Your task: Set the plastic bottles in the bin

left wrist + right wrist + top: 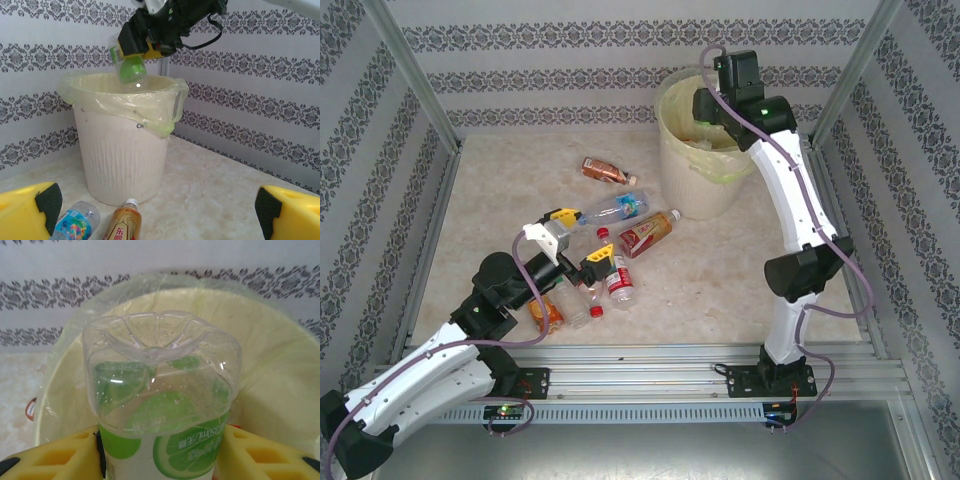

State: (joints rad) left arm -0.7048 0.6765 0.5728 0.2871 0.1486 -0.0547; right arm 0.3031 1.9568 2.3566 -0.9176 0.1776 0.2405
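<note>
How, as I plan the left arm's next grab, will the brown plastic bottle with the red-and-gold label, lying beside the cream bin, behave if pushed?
The brown plastic bottle lies on its round side on the smooth table, so a push would probably roll it. It looks filled with liquid, so it is likely heavy for its size and fairly stiff.

Green-label btl base-first over lined bin; maybe seven more btls lie left.
</note>
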